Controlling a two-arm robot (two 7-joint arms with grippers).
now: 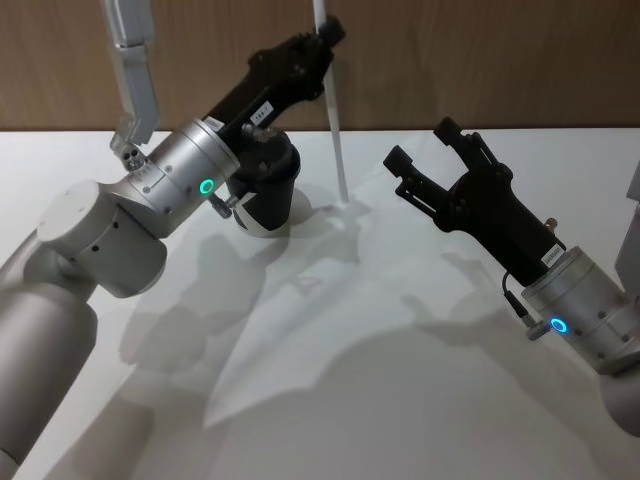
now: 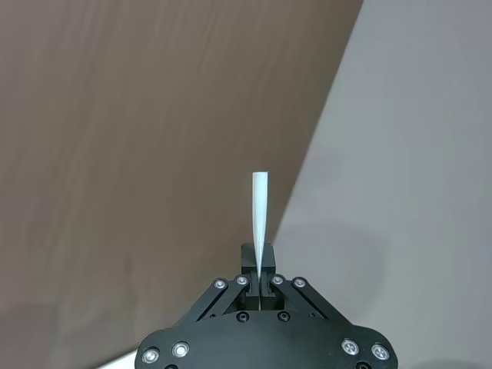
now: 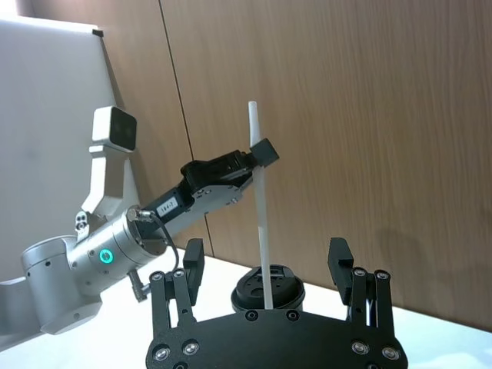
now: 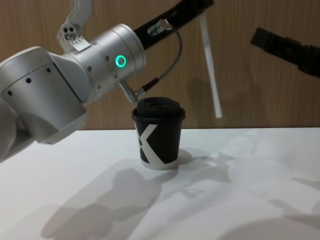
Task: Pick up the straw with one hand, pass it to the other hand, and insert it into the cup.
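**Straw held aloft beside the cup — insertion is the step in hand**

The left end effector (image 1: 328, 35) is clamped on the straw (image 1: 337, 130) near its upper end. The left wrist view shows the fingers pinched tight on the white tube. The straw hangs almost upright, leaning slightly, with its lower tip off the table (image 1: 400, 350). It is just to the right of the cup (image 1: 265, 190) and not in it.

The cup stands upright at the far left-centre of the table with its lid on, partly under the left arm's wrist. The right end effector (image 1: 422, 143) hovers to the right of the straw, well apart from it, with its fingers spread wide and nothing between them.

The silver-wristed left arm has the straw and the right is empty and clear, so I judge the pass complete. What remains is getting the straw into the cup.

The next move calls for shifting the straw left until its lower tip sits over the opening in the lid, then lowering it straight down. The lean matters — the tip trails to the right of the grip point, so alignment should go by the tip rather than by the fingers. I cannot make out the opening's exact place on the lid. A tip that lands on solid plastic could skid across the lid or nudge the light cup.
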